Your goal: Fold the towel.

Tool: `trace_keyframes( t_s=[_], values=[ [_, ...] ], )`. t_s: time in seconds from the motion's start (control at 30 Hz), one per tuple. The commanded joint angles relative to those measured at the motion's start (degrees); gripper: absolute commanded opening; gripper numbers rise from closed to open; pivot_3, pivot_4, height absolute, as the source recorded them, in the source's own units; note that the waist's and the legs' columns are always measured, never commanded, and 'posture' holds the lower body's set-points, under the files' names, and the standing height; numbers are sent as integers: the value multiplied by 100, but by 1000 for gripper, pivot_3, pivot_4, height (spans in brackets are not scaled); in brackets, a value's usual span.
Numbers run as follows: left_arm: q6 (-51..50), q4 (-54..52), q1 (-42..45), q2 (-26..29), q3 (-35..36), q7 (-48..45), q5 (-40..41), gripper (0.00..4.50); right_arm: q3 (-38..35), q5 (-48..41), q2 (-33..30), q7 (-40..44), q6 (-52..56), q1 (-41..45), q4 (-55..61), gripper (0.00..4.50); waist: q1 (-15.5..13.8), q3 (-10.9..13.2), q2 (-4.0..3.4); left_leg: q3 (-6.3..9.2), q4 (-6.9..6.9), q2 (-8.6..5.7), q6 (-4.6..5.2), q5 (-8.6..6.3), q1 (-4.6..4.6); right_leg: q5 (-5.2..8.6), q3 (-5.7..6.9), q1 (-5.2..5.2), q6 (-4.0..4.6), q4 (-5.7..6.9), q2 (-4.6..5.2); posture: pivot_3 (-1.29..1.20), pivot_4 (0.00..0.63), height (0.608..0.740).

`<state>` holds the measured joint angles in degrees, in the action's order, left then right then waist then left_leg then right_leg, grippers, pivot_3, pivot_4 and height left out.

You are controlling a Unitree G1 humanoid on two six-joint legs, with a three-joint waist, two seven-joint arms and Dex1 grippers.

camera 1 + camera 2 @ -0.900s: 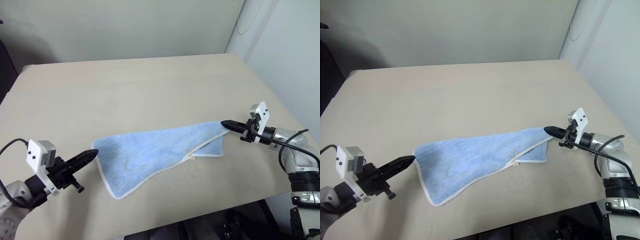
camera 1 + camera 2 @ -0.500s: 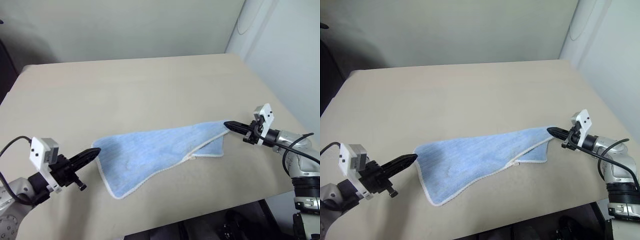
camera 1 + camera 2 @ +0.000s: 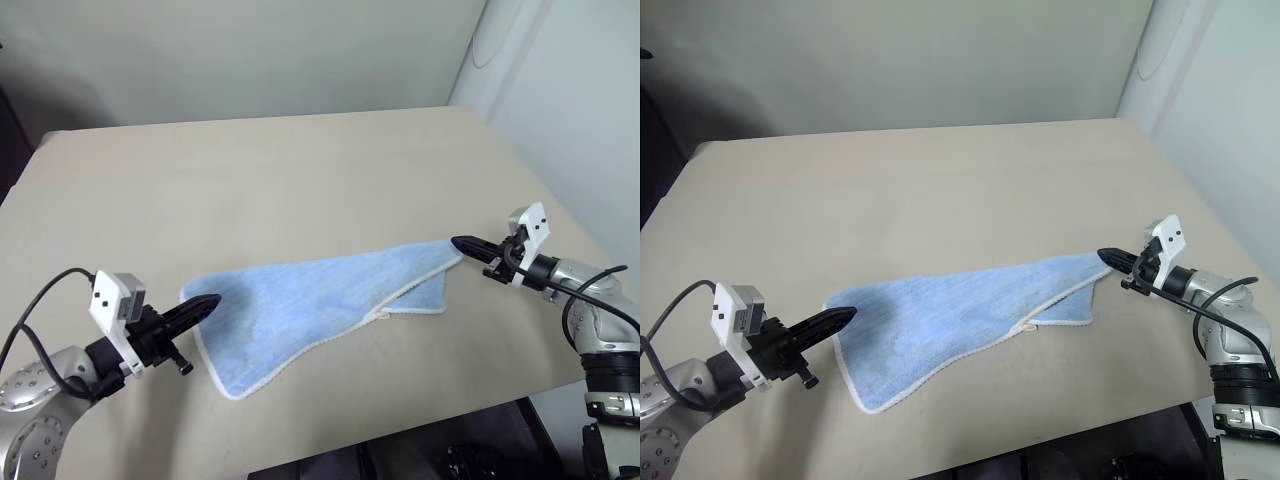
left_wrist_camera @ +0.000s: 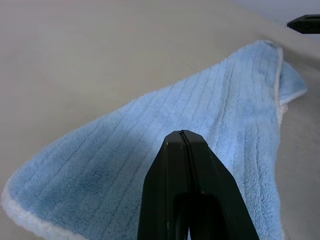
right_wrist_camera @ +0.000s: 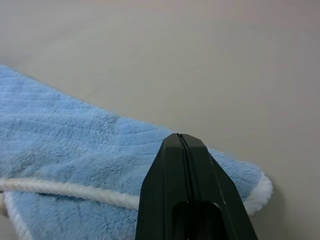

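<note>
The light-blue towel (image 3: 320, 300) lies flat on the beige table (image 3: 280, 170), folded over on itself, with its white hem along the near edge. My left gripper (image 3: 212, 301) is shut, its tip just over the towel's left corner; the left wrist view shows its black fingers (image 4: 170, 170) pressed together above the cloth (image 4: 225, 115) with nothing between them. My right gripper (image 3: 458, 241) is shut too, its tip at the towel's far right corner. In the right wrist view the closed fingers (image 5: 167, 175) hover over that corner (image 5: 60, 135), no cloth pinched.
The table's right edge (image 3: 560, 225) runs close under my right arm, and its front edge (image 3: 400, 425) lies just below the towel. A pale wall (image 3: 250, 50) stands behind the table. The right gripper's tip (image 4: 304, 22) also shows in the left wrist view.
My left gripper has slid to the right, its tip now over the towel's left corner. The right gripper has barely shifted. The towel has kept its place.
</note>
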<state>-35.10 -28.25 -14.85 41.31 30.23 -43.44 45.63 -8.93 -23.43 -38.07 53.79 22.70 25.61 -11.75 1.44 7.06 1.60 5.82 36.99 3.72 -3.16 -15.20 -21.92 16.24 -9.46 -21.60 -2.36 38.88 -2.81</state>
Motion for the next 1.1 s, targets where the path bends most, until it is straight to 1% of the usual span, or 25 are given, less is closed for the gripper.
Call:
trace_keyframes(
  t_s=[0.03,0.17,0.27,0.33,0.43,0.5,0.6,0.73,0.87,1.1],
  values=[
    [197,-180,-40,-121,-162,49,-150,30,-130,141,-70,-218,-204,191,-114,0,-1,-1,-1,0,0,0,0,0,0,0,0,1,0,0,0,0,150,740],
    [250,-105,68,-140,-420,-43,-270,30,-241,133,-96,-562,85,153,-27,0,-34,-1,-1,2,2,0,0,0,0,0,1,2,-1,0,1,0,150,740],
    [296,-15,180,-104,-537,-136,-349,0,-264,2,-111,-799,656,114,97,558,-45,-1,-1,3,3,-1,0,0,0,0,1,3,-1,1,1,0,150,740],
    [342,65,214,-155,-586,-154,-390,0,-279,-181,-119,-778,1058,-40,377,1203,-48,-1,-1,2,4,-1,0,0,0,0,2,3,-2,1,1,0,150,740],
    [355,14,217,-282,-747,-112,-400,0,-541,-659,-70,-1066,2138,-97,788,2248,-47,-1,-1,-1,1,-2,-1,1,-1,2,-1,1,-4,1,0,0,150,740],
    [381,-22,246,-325,-832,-124,-405,0,-708,-885,-16,-1318,2665,-29,938,2921,-47,-1,-1,-2,2,-5,-2,1,0,4,-3,2,-8,1,0,0,150,740],
    [482,-45,169,-437,-865,-69,-482,0,-1000,-1060,172,-1917,3411,222,783,3962,-46,-2,0,-2,5,-5,-2,1,1,5,-5,3,-10,2,0,0,150,740],
    [604,-158,-7,-603,-829,28,-526,0,-1191,-1200,400,-2321,3955,479,469,3962,-38,-2,0,-3,4,-5,0,0,1,6,-5,-2,-11,4,0,0,150,740],
    [672,-230,-133,-648,-803,56,-530,0,-1196,-1121,536,-2545,4089,645,143,3962,-43,-2,-1,-1,0,-5,2,-1,0,7,-5,-7,-11,6,0,0,150,740],
    [734,-270,-193,-643,-818,81,-532,0,-1565,-1225,750,-2918,4289,998,-475,3962,-43,-3,-3,-2,3,-6,3,-1,0,7,-5,-6,-11,8,0,0,150,740]
  ],
)
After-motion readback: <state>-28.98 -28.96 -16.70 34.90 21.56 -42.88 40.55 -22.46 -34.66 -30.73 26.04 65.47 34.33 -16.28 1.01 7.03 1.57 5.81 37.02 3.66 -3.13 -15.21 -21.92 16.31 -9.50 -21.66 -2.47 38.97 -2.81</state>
